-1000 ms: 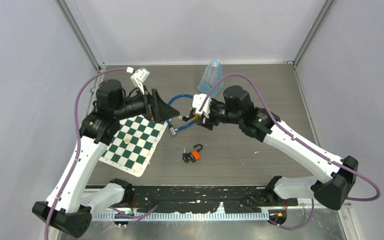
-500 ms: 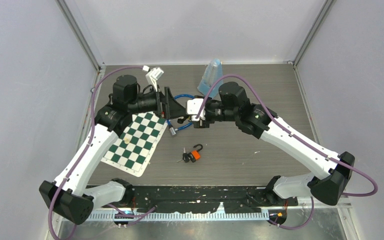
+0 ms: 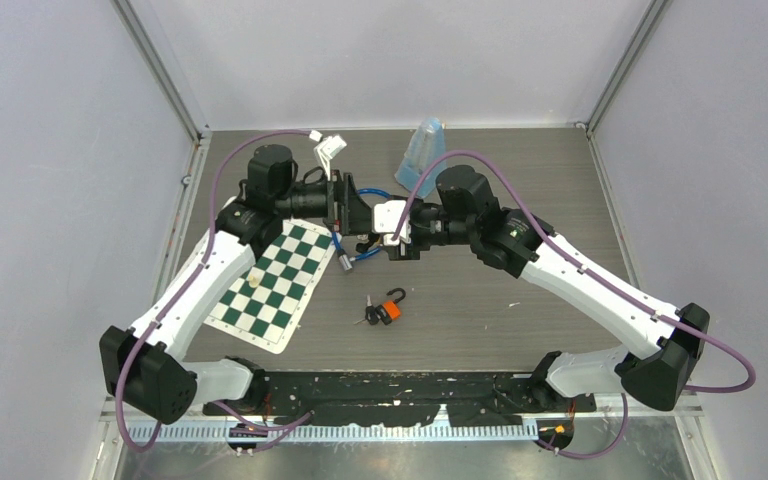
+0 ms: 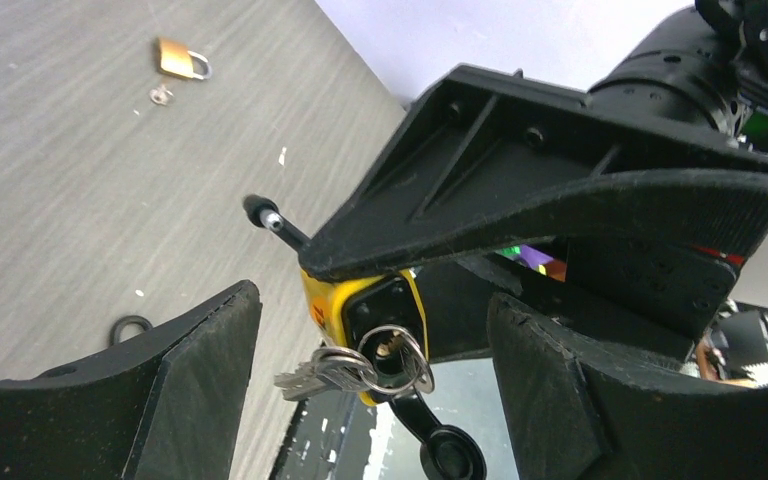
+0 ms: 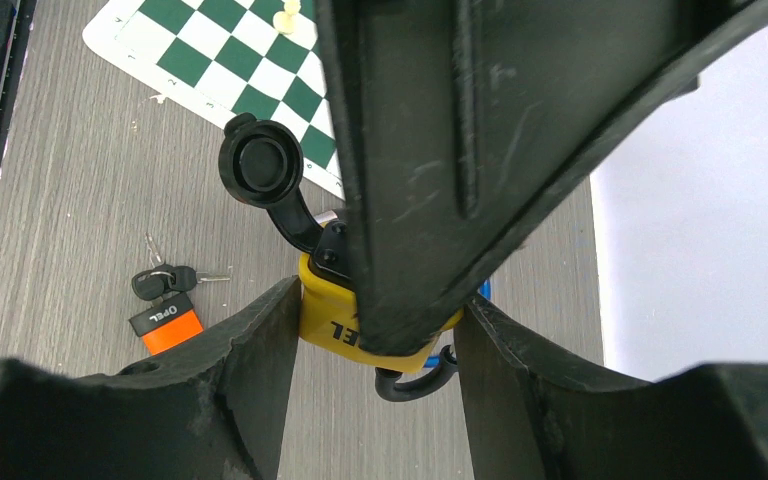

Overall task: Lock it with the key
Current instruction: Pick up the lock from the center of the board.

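Observation:
A yellow padlock is held above the table between the two arms. My right gripper is shut on its body, with both fingers touching it. A key sits in the keyhole, and a ring with spare keys hangs from it. The black dust cap hangs open. The shackle points down at the table. My left gripper is open, its fingers wide apart on either side of the key end and touching nothing. In the top view the grippers meet left to right.
An orange padlock with black keys lies on the table below the grippers. A brass padlock and a small key lie farther off. There is also a blue cable, a chessboard mat and a blue bottle.

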Tool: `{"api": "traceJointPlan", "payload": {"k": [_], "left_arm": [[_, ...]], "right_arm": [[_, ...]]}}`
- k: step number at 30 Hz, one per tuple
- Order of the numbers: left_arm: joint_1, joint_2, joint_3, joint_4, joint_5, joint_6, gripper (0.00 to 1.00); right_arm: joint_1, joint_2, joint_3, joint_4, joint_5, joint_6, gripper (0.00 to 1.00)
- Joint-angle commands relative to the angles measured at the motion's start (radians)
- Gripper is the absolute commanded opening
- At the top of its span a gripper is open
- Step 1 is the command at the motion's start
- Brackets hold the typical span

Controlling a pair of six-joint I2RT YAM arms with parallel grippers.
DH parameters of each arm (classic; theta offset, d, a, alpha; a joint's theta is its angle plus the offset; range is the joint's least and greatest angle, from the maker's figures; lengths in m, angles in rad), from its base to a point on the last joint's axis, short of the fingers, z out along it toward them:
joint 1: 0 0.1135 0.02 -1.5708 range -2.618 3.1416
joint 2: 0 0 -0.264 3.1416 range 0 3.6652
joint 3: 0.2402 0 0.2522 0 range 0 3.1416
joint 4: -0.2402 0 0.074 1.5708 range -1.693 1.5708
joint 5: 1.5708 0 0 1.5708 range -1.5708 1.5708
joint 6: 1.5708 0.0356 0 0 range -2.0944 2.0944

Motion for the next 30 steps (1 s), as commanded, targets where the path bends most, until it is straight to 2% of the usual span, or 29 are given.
{"api": "traceJointPlan", "payload": {"k": [1, 5, 9, 14, 18, 26, 29, 30], "left_arm": [[-0.007, -0.042, -0.026, 0.104, 0.084, -0.022, 0.81], [-0.017, -0.053, -0.03, 0.096, 0.058, -0.024, 0.78], [-0.021, -0.041, 0.022, 0.0, -0.026, -0.014, 0.63], [-0.037, -0.021, 0.096, -0.16, -0.125, 0.065, 0.55], [-0.046, -0.017, 0.117, -0.247, -0.18, 0.111, 0.44], [-0.047, -0.011, 0.114, -0.286, -0.188, 0.128, 0.39], [-0.047, 0.001, 0.124, -0.292, -0.182, 0.129, 0.17], [-0.047, 0.006, 0.131, -0.296, -0.18, 0.132, 0.06]], "right_arm": [[0.007, -0.012, 0.034, 0.086, 0.02, -0.013, 0.05], [0.008, 0.002, 0.03, 0.089, 0.064, -0.023, 0.05], [0.02, 0.024, 0.029, 0.098, 0.121, -0.032, 0.05], [0.03, 0.045, 0.034, 0.117, 0.16, -0.025, 0.05], [0.034, 0.053, 0.035, 0.135, 0.175, -0.014, 0.05], [0.034, 0.068, 0.045, 0.145, 0.195, 0.008, 0.05], [0.034, 0.072, 0.051, 0.147, 0.197, 0.019, 0.05], [0.033, 0.072, 0.051, 0.148, 0.198, 0.026, 0.05]]}}
